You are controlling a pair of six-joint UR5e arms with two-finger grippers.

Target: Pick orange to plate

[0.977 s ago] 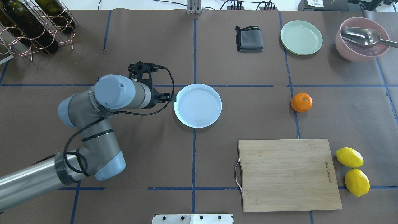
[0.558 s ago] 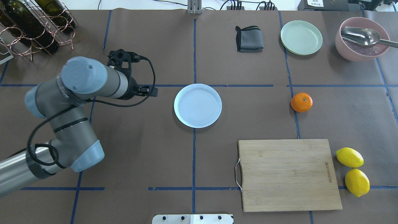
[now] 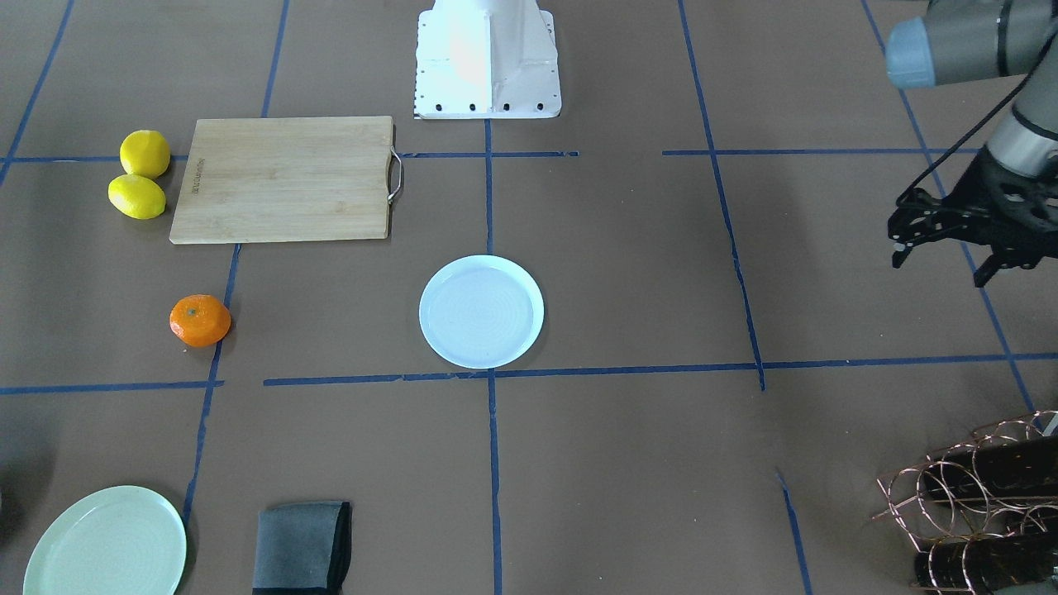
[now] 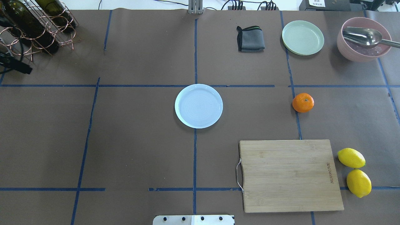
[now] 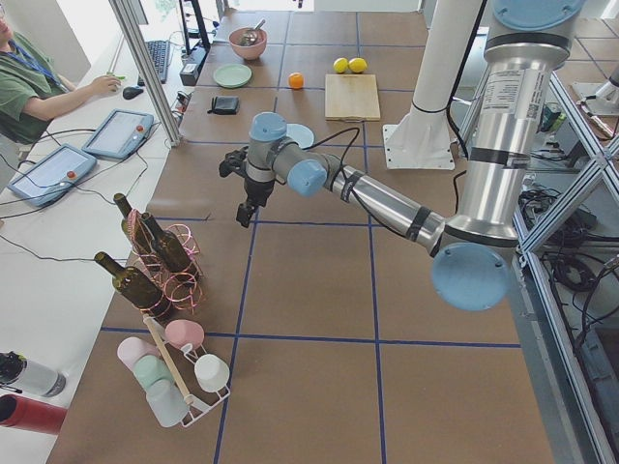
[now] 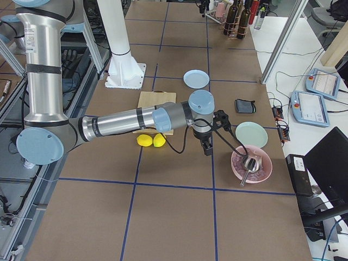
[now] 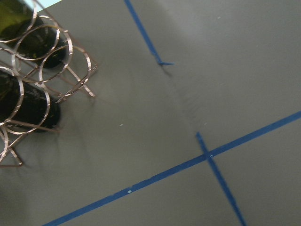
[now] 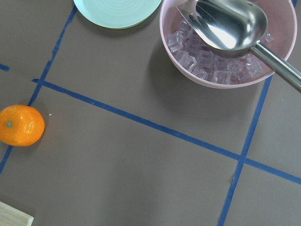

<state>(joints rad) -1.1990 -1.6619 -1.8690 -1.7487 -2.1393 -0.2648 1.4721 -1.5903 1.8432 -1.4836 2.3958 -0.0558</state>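
Note:
The orange (image 4: 303, 102) lies alone on the brown table, right of the empty white plate (image 4: 198, 106), a good plate's width away. The front view shows the orange (image 3: 200, 321) left of the plate (image 3: 481, 311). In the right wrist view the orange (image 8: 21, 125) sits at the left edge, and no fingers show. My left gripper (image 3: 940, 264) hangs open and empty far off near the wine rack, only a dark tip (image 4: 17, 66) showing overhead. My right gripper (image 6: 209, 140) hovers by the pink bowl, open and empty.
A wooden cutting board (image 4: 290, 175) lies front right with two lemons (image 4: 351, 157) beside it. A pale green plate (image 4: 302, 37), a pink bowl (image 4: 350, 53) with ice and a spoon, and a folded grey cloth (image 4: 250, 39) line the back. A wine rack (image 4: 34, 25) stands back left.
My left arm has pulled away from the plate's left rim, swinging left and back until it is almost out of the overhead view. Plate and orange have not moved.

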